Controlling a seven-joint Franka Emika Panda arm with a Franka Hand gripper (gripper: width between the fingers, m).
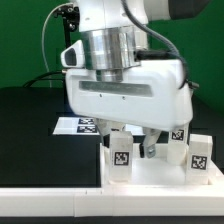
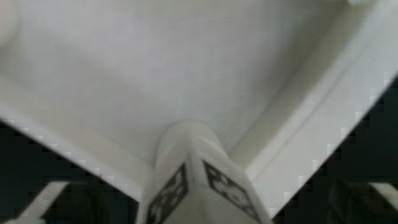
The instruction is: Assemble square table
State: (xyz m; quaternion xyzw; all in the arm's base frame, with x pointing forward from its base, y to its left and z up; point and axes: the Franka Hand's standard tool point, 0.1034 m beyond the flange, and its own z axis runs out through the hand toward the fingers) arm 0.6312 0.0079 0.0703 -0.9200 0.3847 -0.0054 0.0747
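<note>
The white square table top [image 1: 150, 186] lies at the front of the black table, and its pale inside and raised rim [image 2: 311, 110] fill the wrist view. A white tagged leg [image 1: 120, 157] stands upright on it, close to a corner. My gripper [image 1: 134, 143] hangs right over that leg, jaws open. From the wrist the same leg [image 2: 196, 185] rises between the two dark fingers [image 2: 50, 205], and neither one touches it. Two more tagged legs [image 1: 178, 139] [image 1: 201, 155] stand on the top at the exterior view's right.
The marker board [image 1: 78, 125] lies flat on the black table behind the table top, on the exterior view's left. A white ledge [image 1: 50, 205] runs along the front edge. Green backdrop behind.
</note>
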